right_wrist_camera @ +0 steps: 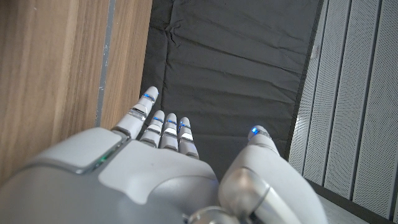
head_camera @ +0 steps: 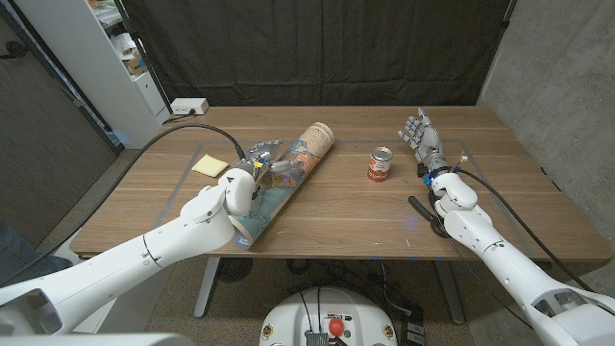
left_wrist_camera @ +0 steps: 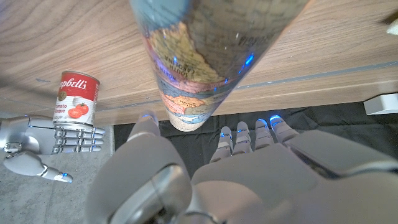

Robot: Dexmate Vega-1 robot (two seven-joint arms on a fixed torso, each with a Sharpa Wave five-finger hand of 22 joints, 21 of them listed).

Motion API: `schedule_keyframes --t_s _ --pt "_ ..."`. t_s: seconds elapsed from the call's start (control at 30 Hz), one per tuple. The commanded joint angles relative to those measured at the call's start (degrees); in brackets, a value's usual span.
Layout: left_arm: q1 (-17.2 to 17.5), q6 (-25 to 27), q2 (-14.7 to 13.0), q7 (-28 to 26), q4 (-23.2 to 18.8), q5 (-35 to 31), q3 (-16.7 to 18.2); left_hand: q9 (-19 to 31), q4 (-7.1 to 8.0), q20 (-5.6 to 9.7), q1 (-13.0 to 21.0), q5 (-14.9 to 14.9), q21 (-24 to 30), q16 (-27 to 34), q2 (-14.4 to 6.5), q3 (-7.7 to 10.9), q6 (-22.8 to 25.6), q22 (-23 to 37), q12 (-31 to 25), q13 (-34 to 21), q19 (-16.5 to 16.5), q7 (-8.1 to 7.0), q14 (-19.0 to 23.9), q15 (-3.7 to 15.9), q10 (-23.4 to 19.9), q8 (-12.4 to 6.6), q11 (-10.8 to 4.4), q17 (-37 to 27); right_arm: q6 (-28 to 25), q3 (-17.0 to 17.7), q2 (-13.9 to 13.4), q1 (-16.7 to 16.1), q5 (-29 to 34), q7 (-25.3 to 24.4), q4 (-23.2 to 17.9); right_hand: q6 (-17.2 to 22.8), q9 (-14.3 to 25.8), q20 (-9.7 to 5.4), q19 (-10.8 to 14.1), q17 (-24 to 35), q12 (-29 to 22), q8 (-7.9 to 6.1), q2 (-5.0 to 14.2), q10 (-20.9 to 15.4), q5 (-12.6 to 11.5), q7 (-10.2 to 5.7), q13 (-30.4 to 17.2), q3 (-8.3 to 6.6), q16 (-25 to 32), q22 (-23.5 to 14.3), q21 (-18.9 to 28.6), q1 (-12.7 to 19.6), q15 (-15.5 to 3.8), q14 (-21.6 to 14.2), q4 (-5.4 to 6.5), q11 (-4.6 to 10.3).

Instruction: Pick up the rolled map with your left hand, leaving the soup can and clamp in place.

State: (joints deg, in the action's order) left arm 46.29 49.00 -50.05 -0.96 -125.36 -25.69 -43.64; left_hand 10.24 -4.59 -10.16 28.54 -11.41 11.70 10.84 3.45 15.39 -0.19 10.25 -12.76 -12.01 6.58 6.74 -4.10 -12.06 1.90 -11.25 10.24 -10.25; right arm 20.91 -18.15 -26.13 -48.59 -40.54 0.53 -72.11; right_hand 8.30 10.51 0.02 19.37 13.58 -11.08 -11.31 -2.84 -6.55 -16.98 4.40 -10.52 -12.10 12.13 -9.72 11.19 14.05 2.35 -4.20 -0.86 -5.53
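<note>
The rolled map (head_camera: pixel 288 178), a long printed tube, lies slantwise on the table left of centre; its end (left_wrist_camera: pixel 199 62) also shows in the left wrist view. My left hand (head_camera: pixel 261 173) is over the middle of the tube, thumb (left_wrist_camera: pixel 144 127) on one side and fingers (left_wrist_camera: pixel 261 134) on the other, spread and not closed on it. The red soup can (head_camera: pixel 381 163) (left_wrist_camera: pixel 78 98) stands upright to the right of the map. Beyond the can my right hand (head_camera: pixel 421 135) (right_wrist_camera: pixel 168 180) stands on edge, fingers apart and empty. A dark clamp-like object (head_camera: pixel 423 210) lies beside my right forearm, partly hidden.
A yellow sticky pad (head_camera: pixel 209 165) lies left of the map. A white power strip (head_camera: pixel 189 105) with a black cable sits at the far left corner. Tape lines mark a rectangle on the wooden table (head_camera: pixel 356 226). A white shelf (head_camera: pixel 96 58) stands at the back left.
</note>
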Motion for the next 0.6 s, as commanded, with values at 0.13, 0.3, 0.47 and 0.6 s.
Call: schedule_keyframes --t_s 0.13,0.3,0.47,0.6 --pt "-3.2 3.2 1.1 3.2 1.0 -2.0 -3.4 0.3 -0.04 -1.0 -0.6 0.4 0.2 0.3 0.1 -0.43 0.4 0.2 -0.5 -0.1 -0.1 2.51 0.3 -0.29 -0.1 0.23 0.96 -0.3 0.0 0.0 0.2 0.2 -0.1 -0.1 0.6 0.5 0.3 0.08 -0.3 0.1 -0.2 -0.2 0.44 -0.5 -0.2 0.13 -0.3 0.22 0.1 -0.2 -0.2 0.2 -0.17 -0.6 0.04 0.11" --pt "-3.7 3.7 1.0 3.9 1.1 -2.0 -3.8 0.3 0.07 -1.44 -1.0 0.4 0.3 0.3 0.3 -0.68 0.4 0.2 -0.5 -0.1 -0.4 2.74 0.5 -0.33 0.0 0.26 1.23 -0.3 -0.1 -0.1 0.4 0.3 -0.1 0.0 0.9 0.5 0.3 0.06 -0.3 0.1 -0.3 -0.19 0.46 -0.5 -0.2 0.08 -0.3 0.25 0.1 -0.2 -0.2 0.2 -0.19 -0.6 0.03 0.08" --pt "-4.1 3.9 1.2 4.4 1.5 -1.8 -4.2 0.3 0.16 -1.69 -1.3 0.4 0.3 0.3 0.4 -0.89 0.3 0.2 -0.5 -0.1 -0.5 2.79 0.5 -0.35 0.0 0.31 1.58 -0.4 -0.1 -0.3 0.5 0.5 0.1 0.0 1.1 0.6 0.3 0.09 -0.4 0.1 -0.2 -0.19 0.5 -0.5 -0.2 0.1 -0.3 0.27 0.1 -0.2 -0.2 0.2 -0.17 -0.5 0.03 0.11" --pt "-4.1 3.8 1.5 4.2 1.9 -1.4 -4.3 0.3 0.2 -1.77 -1.5 0.3 0.3 0.3 0.4 -0.99 0.3 0.2 -0.4 -0.1 -0.5 2.86 0.5 -0.36 0.2 0.32 1.63 -0.4 0.0 -0.3 0.5 0.6 0.1 0.1 1.3 0.5 0.3 0.1 -0.4 0.1 -0.2 -0.17 0.51 -0.5 -0.2 0.03 -0.3 0.29 0.1 -0.2 -0.2 0.2 -0.15 -0.6 0.02 0.11"
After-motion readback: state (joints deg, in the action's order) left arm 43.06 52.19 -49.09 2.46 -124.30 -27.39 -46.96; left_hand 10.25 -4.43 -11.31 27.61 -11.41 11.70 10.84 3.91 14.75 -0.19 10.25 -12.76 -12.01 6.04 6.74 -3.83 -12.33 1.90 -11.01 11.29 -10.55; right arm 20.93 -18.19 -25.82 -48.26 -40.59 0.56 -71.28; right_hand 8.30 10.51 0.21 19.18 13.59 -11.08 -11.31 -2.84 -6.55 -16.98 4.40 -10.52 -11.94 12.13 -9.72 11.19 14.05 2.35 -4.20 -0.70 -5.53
